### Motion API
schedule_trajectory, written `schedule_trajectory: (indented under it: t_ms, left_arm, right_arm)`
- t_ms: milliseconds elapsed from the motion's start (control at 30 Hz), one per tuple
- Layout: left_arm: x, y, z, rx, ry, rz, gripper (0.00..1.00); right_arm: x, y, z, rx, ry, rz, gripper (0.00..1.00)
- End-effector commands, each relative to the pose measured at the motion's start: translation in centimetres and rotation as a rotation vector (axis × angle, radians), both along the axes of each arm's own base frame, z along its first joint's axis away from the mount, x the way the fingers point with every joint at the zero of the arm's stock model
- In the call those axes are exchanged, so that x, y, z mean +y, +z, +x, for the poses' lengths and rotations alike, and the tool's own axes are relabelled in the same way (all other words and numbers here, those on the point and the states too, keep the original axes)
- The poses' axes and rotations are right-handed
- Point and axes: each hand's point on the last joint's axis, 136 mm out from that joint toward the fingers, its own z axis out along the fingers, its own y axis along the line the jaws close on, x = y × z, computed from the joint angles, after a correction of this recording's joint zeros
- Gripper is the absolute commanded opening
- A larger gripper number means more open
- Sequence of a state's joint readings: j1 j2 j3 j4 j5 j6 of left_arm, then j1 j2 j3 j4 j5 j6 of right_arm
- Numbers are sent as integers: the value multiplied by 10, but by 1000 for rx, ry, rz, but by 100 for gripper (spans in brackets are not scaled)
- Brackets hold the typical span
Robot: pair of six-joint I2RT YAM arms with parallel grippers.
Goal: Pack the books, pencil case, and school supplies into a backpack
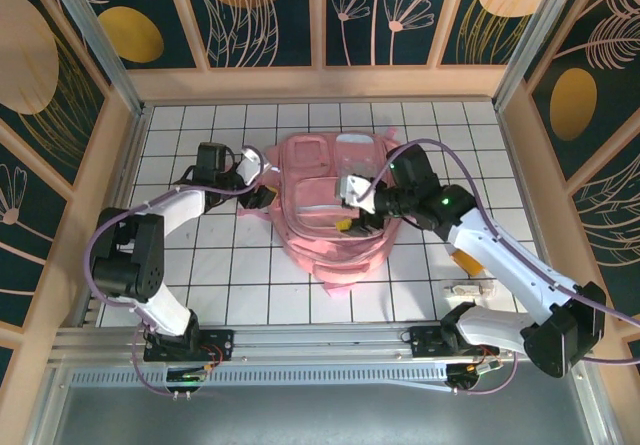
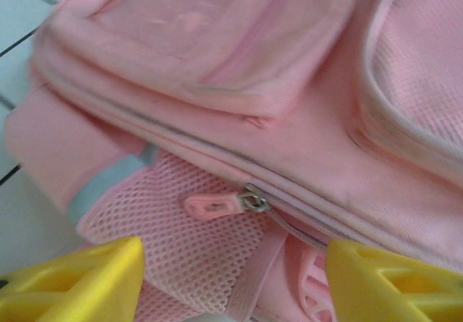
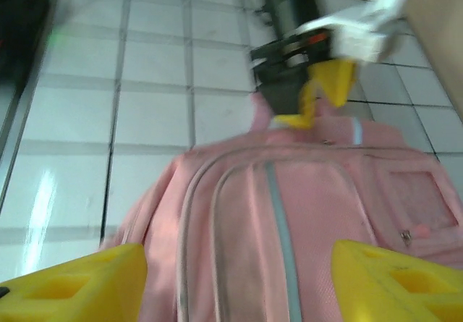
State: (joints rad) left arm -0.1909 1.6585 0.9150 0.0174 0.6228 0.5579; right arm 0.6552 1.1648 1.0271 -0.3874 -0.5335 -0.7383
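The left gripper [image 2: 233, 260] stands with its yellow fingers well apart and clamped on nothing. In the gap lie the mesh side pocket [image 2: 181, 264] and a pink zipper pull [image 2: 213, 206] at 12 o'clock from it. It sits at 9 o'clock of the backpack [image 1: 330, 250], just beside its flank. The right gripper [image 3: 239, 257] is likewise spread wide and empty, hovering over the backpack's upper middle with the pink front panel at its 12 o'clock. The bag lies flat mid-table, and the zipper seen from the left wrist looks partly open. At its 4 o'clock, well apart on the table [image 1: 240, 275], an orange item [image 1: 468, 262] and a small pale packet [image 1: 470, 289] lie unpacked. Whether the book and pencil case are inside I cannot tell, so I judge the packing at best partly done.
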Motion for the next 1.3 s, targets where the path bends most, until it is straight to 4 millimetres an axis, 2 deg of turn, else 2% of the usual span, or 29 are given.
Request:
schedule_trajectory:
  t_ms: [0, 67, 133, 167, 233, 367, 500, 567, 667, 867, 967, 1200, 1267]
  left_arm:
    - [-10, -7, -15, -147, -279, 95, 65]
    - [-4, -13, -8, -231, -323, 182, 63]
    - [3, -34, -2, -243, -349, 254, 61]
    - [3, -27, 9, -266, -356, 260, 61]
    - [4, -24, 20, -275, -368, 256, 59]
    - [-1, -17, 33, -316, -387, 241, 58]
    - [-13, -5, 29, -350, -436, 160, 58]
    - [-18, -6, 22, -338, -471, 129, 57]
    - [-18, -19, 18, -294, -508, 141, 52]
    - [-21, -31, 19, -171, -532, 142, 42]
    - [-20, -43, 15, -129, -540, 167, 42]
    - [-27, -57, 4, -116, -608, 224, 44]
    - [-31, -59, 4, -126, -614, 233, 42]
  right_arm:
    - [5, 64, 59, 126, -438, 439, 68]
    - [-13, 66, 88, 226, -677, 584, 65]
    - [-22, 54, 107, 341, -845, 618, 62]
    - [-21, 49, 111, 376, -874, 601, 61]
    - [-14, 40, 111, 404, -863, 527, 61]
    - [-15, 27, 110, 397, -866, 457, 61]
    - [-10, 24, 109, 416, -831, 461, 61]
    - [-7, 21, 113, 435, -829, 461, 61]
    - [1, 20, 118, 458, -806, 451, 61]
    - [14, 18, 125, 471, -770, 399, 61]
    - [14, 17, 128, 475, -774, 393, 61]
    - [6, 9, 131, 499, -794, 388, 61]
    - [4, 6, 134, 512, -808, 394, 60]
